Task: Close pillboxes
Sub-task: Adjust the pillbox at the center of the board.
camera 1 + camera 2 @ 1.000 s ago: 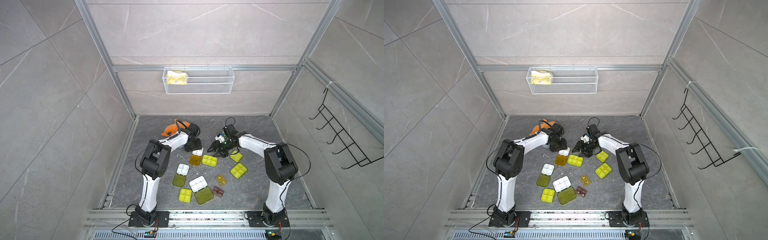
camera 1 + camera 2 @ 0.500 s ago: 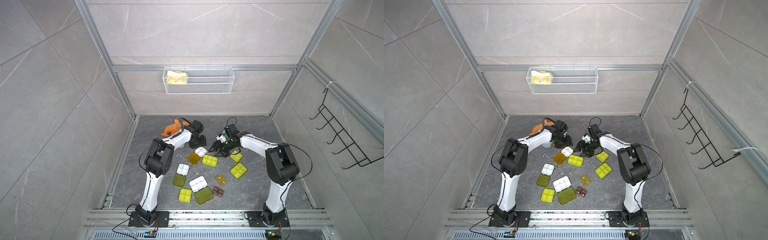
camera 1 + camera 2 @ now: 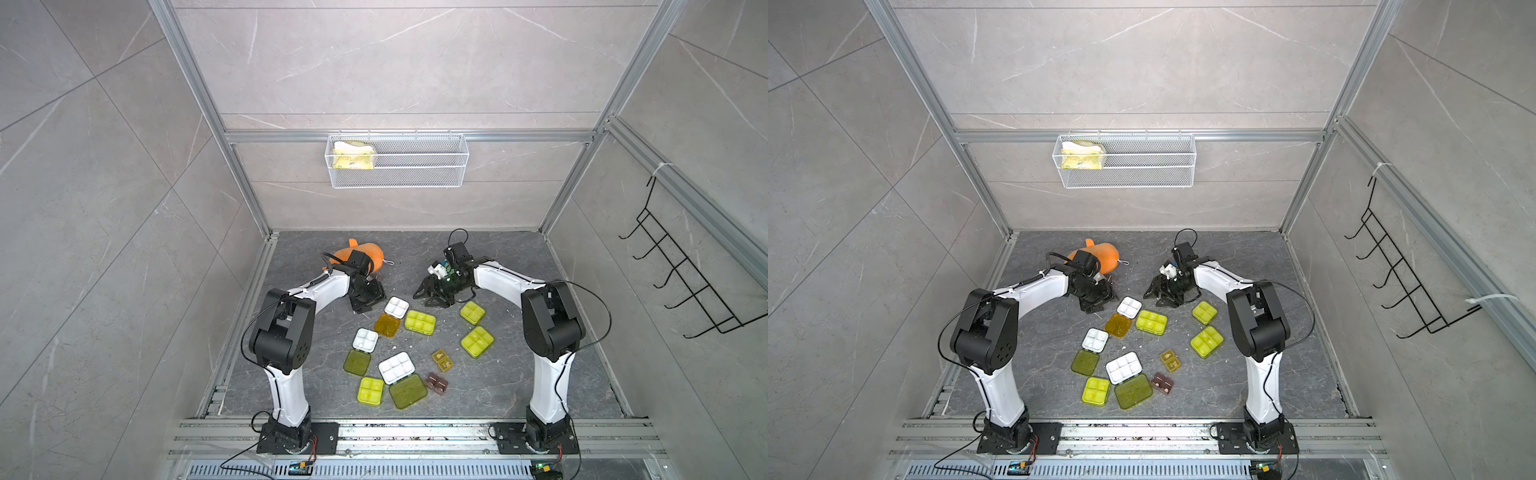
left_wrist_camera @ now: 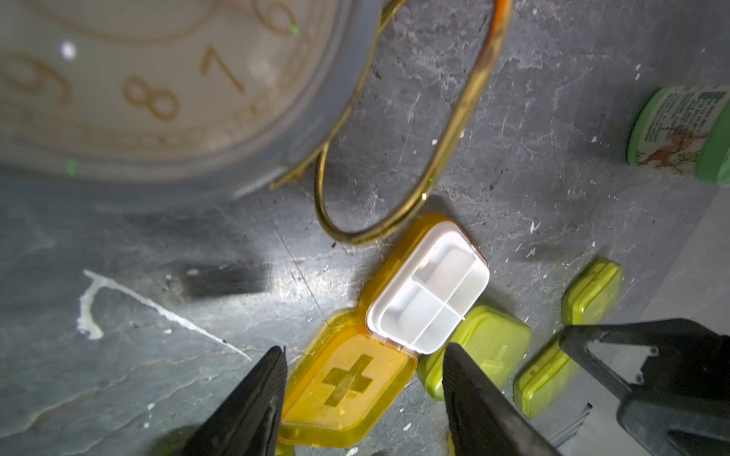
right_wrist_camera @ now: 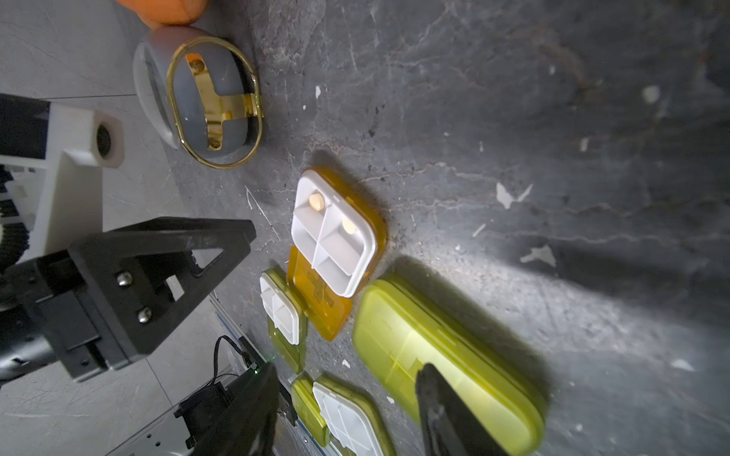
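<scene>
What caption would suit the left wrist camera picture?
Left gripper, open, hovers over an open orange-lidded pillbox lying beside a clock.

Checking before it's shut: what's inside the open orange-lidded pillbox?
Two round beige pills lie in separate cells of its white tray; dividers partly hide the other cells' floors.

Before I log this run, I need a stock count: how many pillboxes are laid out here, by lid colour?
Yellow-green-lidded pillboxes: 6
Orange-lidded pillbox: 1
Small amber pillbox: 1
Small dark brown pillbox: 1
Total: 9
</scene>
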